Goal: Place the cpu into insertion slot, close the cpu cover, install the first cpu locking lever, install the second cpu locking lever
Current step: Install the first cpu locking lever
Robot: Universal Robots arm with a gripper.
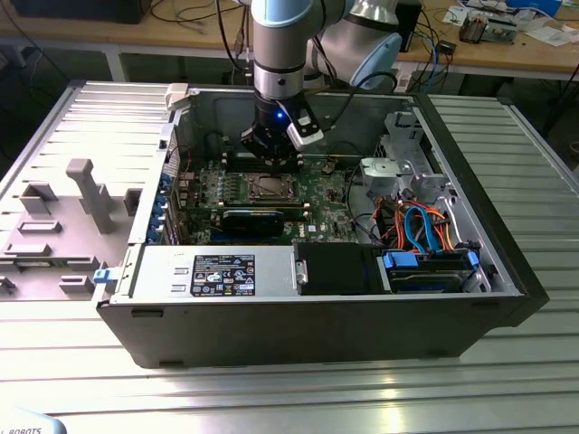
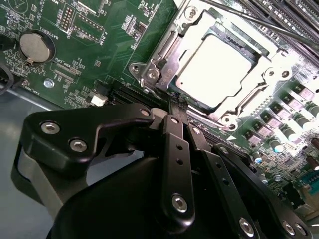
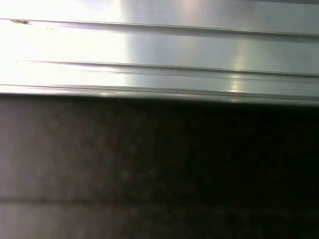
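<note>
The cpu [image 2: 214,69] lies flat in the insertion slot [image 2: 227,119], its silver-grey top facing up. The cpu cover [image 2: 172,50] lies down around it as a silvery frame. A thin metal lever rod [image 2: 249,17] runs along the far side of the socket. In the second wrist view my gripper [image 2: 177,102] has its black fingers [image 2: 172,134] pressed together, tips at the socket's near edge. In the exterior view the gripper [image 1: 271,155] hangs just behind the cpu [image 1: 271,188] inside the open computer case [image 1: 317,316]. I cannot tell whether anything sits between the tips.
The green motherboard [image 2: 114,45] carries a coin battery [image 2: 36,46] and long black card slots [image 2: 129,94]. Coloured cables and drive bays [image 1: 421,226] fill the exterior view's right of the case. A grey moulded tray [image 1: 63,226] lies outside on the left. Case walls surround the arm.
</note>
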